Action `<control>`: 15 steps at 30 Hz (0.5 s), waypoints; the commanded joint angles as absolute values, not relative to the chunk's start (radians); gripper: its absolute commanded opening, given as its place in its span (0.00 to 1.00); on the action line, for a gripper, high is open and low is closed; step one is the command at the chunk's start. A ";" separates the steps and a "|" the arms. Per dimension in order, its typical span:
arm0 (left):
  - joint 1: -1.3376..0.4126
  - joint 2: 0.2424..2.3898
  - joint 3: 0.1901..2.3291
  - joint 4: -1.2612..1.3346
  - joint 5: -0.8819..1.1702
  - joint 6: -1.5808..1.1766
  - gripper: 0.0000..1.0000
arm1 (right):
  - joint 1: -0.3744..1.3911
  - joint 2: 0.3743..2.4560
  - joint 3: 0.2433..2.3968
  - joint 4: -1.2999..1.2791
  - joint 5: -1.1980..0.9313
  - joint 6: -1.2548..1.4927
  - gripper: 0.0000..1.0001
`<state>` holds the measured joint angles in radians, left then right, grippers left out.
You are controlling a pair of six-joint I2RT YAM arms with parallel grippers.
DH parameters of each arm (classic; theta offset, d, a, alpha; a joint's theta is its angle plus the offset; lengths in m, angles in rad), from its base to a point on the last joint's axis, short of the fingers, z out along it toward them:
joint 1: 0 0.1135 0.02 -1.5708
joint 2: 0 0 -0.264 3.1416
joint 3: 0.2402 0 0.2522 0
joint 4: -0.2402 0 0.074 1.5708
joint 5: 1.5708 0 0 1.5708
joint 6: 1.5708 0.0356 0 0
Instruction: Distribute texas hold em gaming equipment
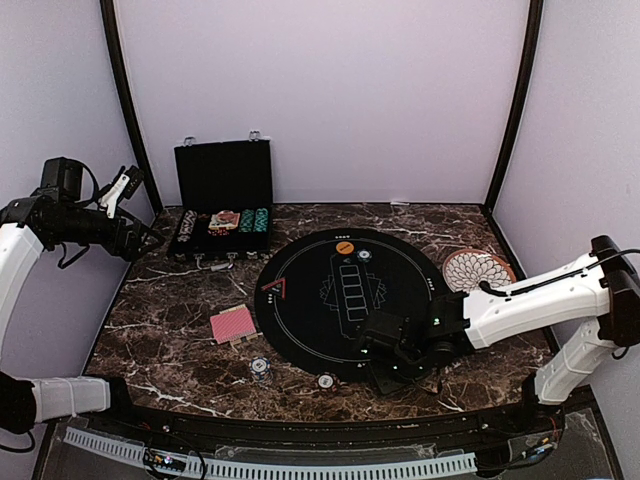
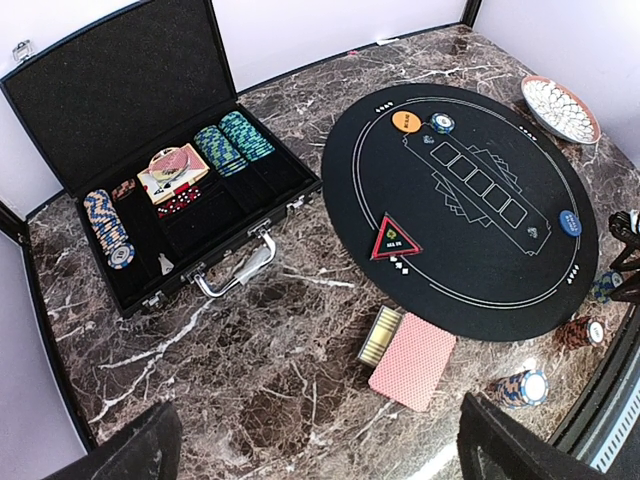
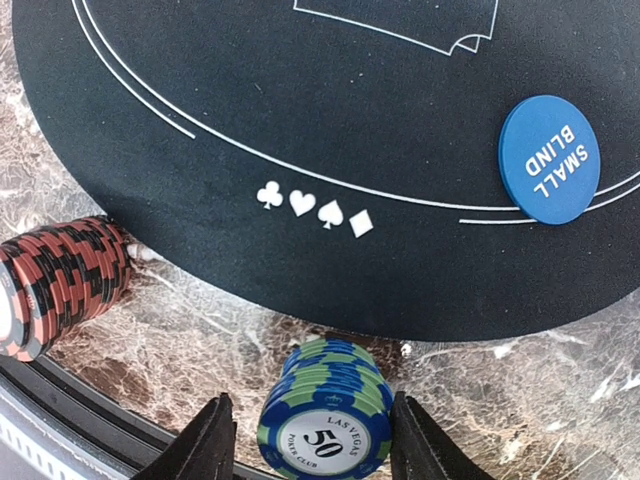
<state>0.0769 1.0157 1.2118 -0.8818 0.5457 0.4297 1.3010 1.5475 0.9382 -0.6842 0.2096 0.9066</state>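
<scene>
Right tool (image 3: 312,405) stands open astride the blue-green chip stack (image 3: 325,425), which sits on the surface (image 3: 560,370) just near of the black mat (image 3: 250,80). Best to close evenly and low, so no chips spill.

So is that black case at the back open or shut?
Open. The black case has its lid raised upright, and chip stacks and cards show in its compartments.
</scene>
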 commanded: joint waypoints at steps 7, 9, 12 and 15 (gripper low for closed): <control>0.082 1.009 1.238 -0.873 0.583 0.419 0.99 | 1.293 1.549 0.915 -0.677 0.207 0.911 0.57; 0.083 1.008 1.238 -0.872 0.582 0.419 0.99 | 1.292 1.548 0.916 -0.679 0.210 0.911 0.55; 0.082 1.008 1.240 -0.870 0.582 0.419 0.99 | 1.293 1.547 0.923 -0.679 0.212 0.908 0.49; 0.083 1.009 1.239 -0.868 0.581 0.418 0.99 | 1.292 1.551 0.925 -0.686 0.216 0.907 0.44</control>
<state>0.0769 1.0157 1.2118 -0.8806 0.5613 0.4232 1.2968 1.5475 0.9241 -0.6838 0.2039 0.9062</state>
